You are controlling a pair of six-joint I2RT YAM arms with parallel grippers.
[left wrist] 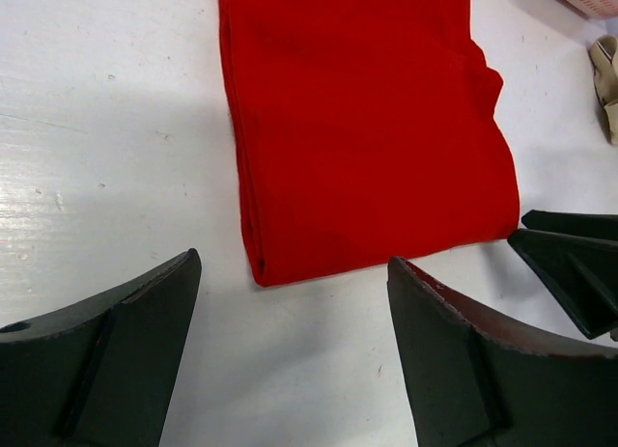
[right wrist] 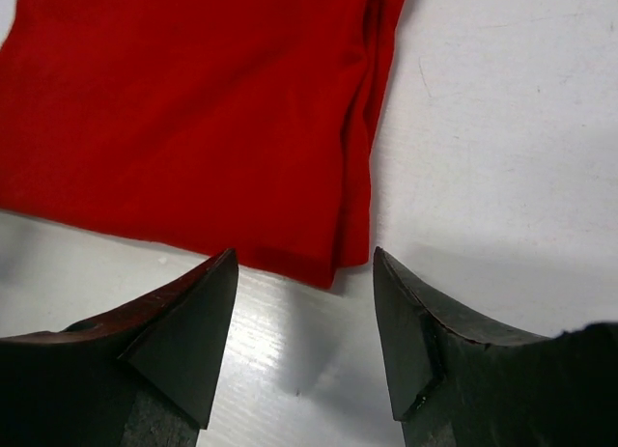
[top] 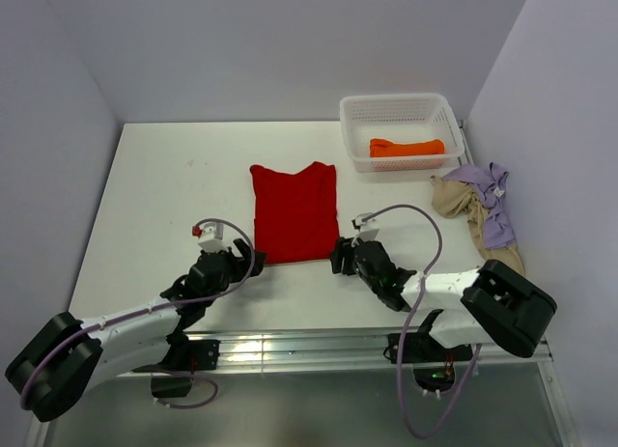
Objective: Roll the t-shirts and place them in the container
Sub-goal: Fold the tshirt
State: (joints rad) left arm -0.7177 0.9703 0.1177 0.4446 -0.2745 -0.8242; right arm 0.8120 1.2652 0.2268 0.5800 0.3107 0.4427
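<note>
The red t-shirt [top: 294,213] lies flat on the white bench [top: 164,177], folded lengthwise into a long band. Its notched neck edge points away from the arms and its straight hem faces them. In the left wrist view its left side shows as a stacked, layered fold.

The left pincer [top: 249,262] sits low just beside the near left corner of the red t-shirt. Its fingers [left wrist: 126,341] are spread wide with only bare bench between them, and the hem corner lies just beyond the gap, so it grasps nothing.

The right pincer [top: 340,256] sits just beside the near right corner of the red t-shirt. It too is released, fingers [right wrist: 183,321] apart, with the folded corner just ahead of the gap and not touching either tip. Its dark tips also show at the right edge of the left wrist view.

Beyond the far right corner of the red t-shirt stands a white mesh basket [top: 401,104] with an orange t-shirt [top: 406,148] rolled inside it. To the right of the red t-shirt, well apart from it, a beige t-shirt [top: 454,198] and a lavender t-shirt [top: 492,201] lie crumpled together at the bench edge.
</note>
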